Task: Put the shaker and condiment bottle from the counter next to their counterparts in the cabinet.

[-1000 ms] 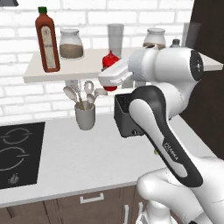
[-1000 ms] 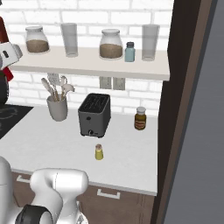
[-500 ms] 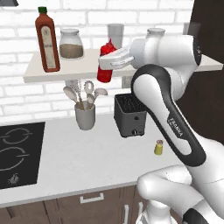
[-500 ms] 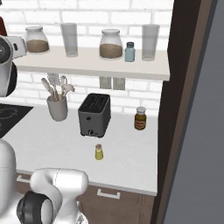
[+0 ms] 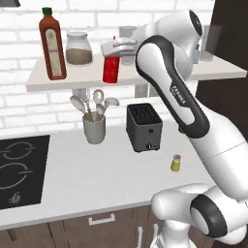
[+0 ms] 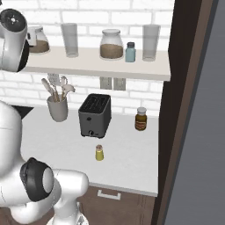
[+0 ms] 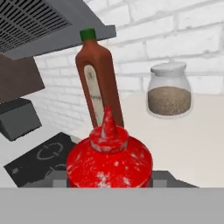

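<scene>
White brick kitchen wall, open shelf above a grey tabletop (image 5: 72, 179).

The cabinet (image 5: 63, 82) carries the tall dark-red bottle (image 5: 52, 44) and a brown-filled jar (image 5: 78, 49) — the condiment bottle (image 5: 111, 69) hangs upright in the air at the board's front edge, gripped at its top by the end effector (image 5: 116, 48). The shaker (image 5: 176, 163) sits on the tabletop, near the toaster (image 5: 143, 127); the pale blue shaker (image 6: 130, 52) stands on the shelf.
</scene>
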Available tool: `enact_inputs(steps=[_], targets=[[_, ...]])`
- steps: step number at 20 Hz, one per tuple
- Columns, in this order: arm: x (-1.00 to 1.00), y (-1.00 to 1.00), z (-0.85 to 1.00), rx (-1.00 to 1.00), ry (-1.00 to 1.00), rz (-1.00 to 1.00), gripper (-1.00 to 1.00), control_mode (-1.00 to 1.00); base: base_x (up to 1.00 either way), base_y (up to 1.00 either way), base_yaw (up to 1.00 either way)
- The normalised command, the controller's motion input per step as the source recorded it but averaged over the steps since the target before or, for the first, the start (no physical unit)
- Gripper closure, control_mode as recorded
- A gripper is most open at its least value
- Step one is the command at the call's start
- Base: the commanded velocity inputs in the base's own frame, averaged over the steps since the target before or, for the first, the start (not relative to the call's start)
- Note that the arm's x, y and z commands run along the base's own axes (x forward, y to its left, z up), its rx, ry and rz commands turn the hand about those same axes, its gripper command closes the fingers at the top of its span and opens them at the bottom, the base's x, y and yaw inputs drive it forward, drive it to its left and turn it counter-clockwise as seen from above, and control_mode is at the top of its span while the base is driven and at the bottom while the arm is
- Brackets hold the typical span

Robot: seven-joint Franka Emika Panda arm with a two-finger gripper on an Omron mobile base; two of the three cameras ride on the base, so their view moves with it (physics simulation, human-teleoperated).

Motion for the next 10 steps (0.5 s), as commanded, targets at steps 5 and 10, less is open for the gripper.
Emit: enact_inputs(steps=[5,10], targets=[[0.34,0.05,0.10,0.00,0.02,0.03,1.00,-1.00,0.00,0.00,0.00],[0.00,0.18,-0.17,-0.03,-0.09,0.00,1.00,-1.00,0.00,0.00,0.00]])
